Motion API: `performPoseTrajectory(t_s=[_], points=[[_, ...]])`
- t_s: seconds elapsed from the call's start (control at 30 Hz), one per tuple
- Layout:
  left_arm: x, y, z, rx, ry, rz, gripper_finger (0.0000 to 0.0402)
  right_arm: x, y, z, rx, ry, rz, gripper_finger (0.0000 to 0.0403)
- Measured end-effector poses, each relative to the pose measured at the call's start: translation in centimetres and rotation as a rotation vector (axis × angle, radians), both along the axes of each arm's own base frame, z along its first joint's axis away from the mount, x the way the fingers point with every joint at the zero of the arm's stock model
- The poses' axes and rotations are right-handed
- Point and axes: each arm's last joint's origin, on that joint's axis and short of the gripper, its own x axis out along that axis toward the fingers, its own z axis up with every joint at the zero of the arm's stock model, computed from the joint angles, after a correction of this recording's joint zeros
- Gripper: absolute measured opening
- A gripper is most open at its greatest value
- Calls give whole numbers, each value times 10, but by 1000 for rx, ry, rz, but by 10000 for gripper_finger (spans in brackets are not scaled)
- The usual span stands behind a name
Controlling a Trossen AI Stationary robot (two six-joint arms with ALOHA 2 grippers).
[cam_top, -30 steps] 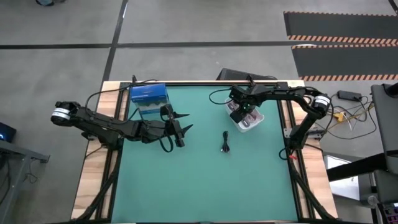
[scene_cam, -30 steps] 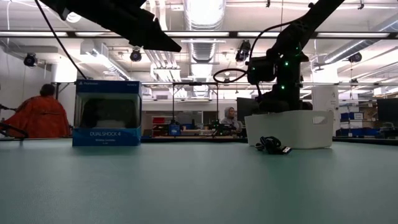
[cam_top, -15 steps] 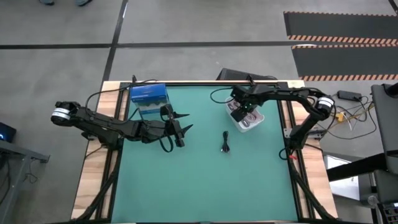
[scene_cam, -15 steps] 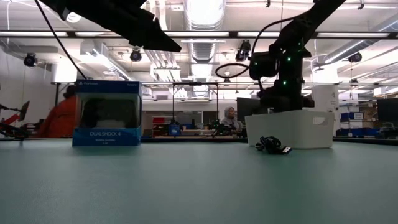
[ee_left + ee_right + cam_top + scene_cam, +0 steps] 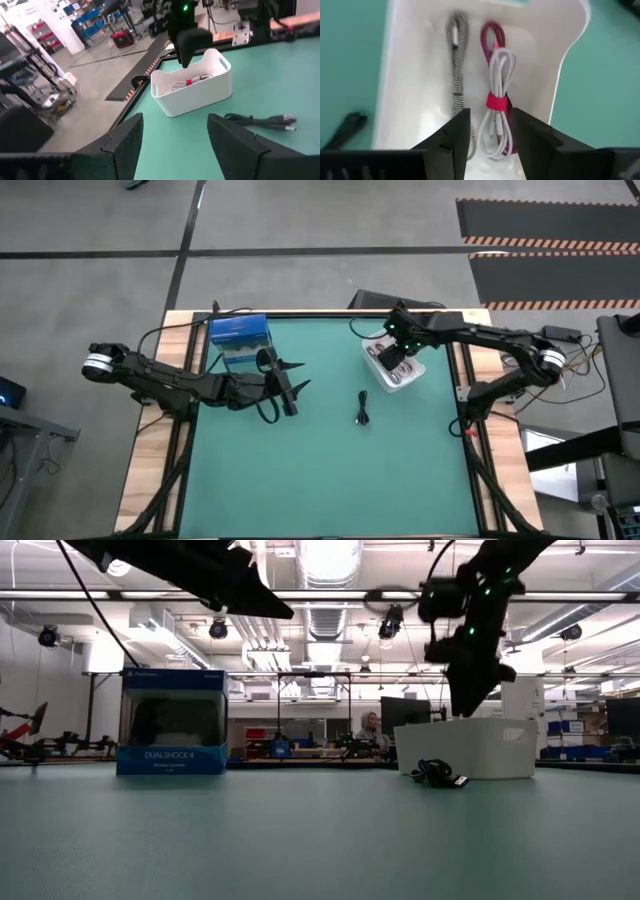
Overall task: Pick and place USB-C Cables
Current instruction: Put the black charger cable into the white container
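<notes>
The right gripper hung above the white bin at the far right part of the green table, its two dark fingers parted with a gap between them and nothing held; in the right wrist view they framed the bin's inside from above. In the bin lay three of the USB-C cables: the white cable, coiled and bound by a red strap, rested on top of the red cable, and the silver-grey cable lay just beside them, stretched along the bin's length. In the low view that gripper stood clear of the bin's rim, with green lights showing on the arm. The black cable lay on the table in front of the bin, near it but apart from it; the low view showed it as a small dark bundle at the bin's foot. Farther off, the left gripper hovered over the left half of the table, its fingers spread wide and empty, pointing toward the bin and the black cable. Behind it, a blue box stood at the far left edge of the table. A person sat in the room beyond the table.
</notes>
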Motion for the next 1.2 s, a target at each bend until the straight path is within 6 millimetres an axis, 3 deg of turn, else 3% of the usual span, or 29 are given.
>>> performPoseTrajectory(t_s=[0.27, 0.5, 0.83, 1.2], points=[[0, 0, 0, -170, -97, 39, 206, -9, 34, 39, -71, -172, 60, 119], [0, 0, 0, -364, -207, 84, 205, -8, 74, 52, -157, -291, 191, 111], [5, -8, -6, -544, -270, 110, 205, -12, 123, 34, -391, -574, 338, 94], [50, -17, -21, -621, -246, 147, 205, -32, 134, -1, -507, -706, 483, 79]])
